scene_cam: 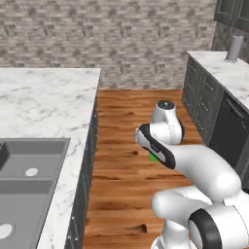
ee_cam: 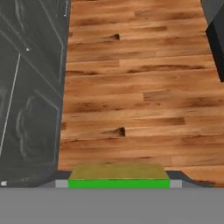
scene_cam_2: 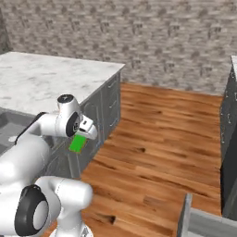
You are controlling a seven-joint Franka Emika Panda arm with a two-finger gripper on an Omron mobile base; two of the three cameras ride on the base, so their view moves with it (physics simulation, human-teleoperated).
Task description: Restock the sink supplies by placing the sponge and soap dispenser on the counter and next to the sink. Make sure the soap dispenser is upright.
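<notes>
The sponge [ee_cam: 118, 177] sat pinched flat between my fingers [ee_cam: 176, 184], my gripper [scene_cam_2: 81, 139] partly closed on its sides, hanging over the wooden floor [ee_cam: 140, 87] beside the grey cabinets [ee_cam: 30, 109].

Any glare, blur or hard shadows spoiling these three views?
Left base view: flat even light, no glare on the counter. Right base view: soft and slightly blurry, sponge in the gripper still readable. Hand view: floor grain smeared, sponge cropped at the bottom.

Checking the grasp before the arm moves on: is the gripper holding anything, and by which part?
The gripper holds the sponge, pinched across one end; the rest hangs below the fingers, above the wood floor.
</notes>
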